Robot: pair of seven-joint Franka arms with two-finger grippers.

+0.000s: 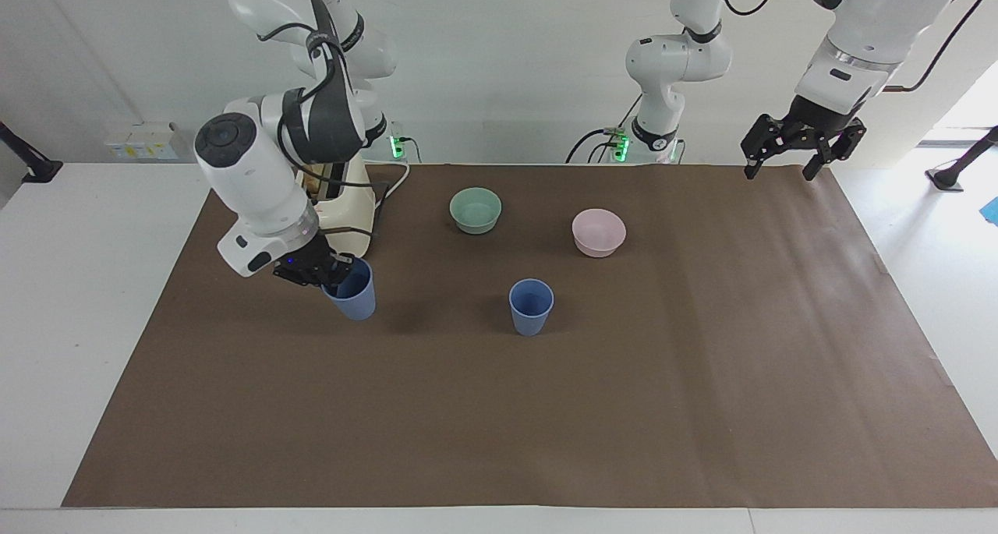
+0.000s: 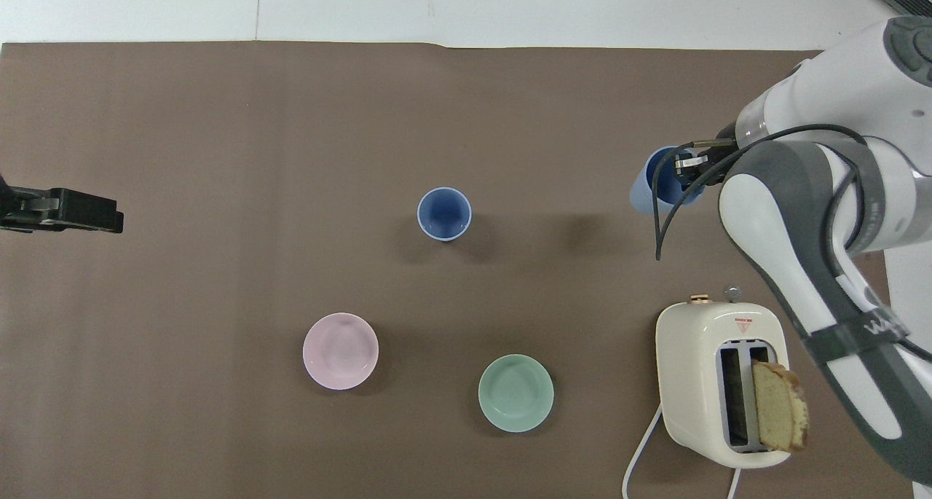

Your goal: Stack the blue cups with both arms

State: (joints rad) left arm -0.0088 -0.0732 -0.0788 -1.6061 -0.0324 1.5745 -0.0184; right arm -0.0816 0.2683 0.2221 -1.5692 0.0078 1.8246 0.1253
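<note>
Two arms, one low and one raised
Right gripper (image 1: 337,273) was clamped, its wrist tilted down; left gripper (image 1: 782,165) hung high, fingers apart

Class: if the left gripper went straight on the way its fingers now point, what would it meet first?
The left gripper hangs open, fingers pointing down, over the brown mat at the left arm's end. It would probably meet bare mat first; the pink bowl sits well aside.

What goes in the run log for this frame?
right tool: shut on lifted cup | left tool: open, waiting | second cup: on table
</note>
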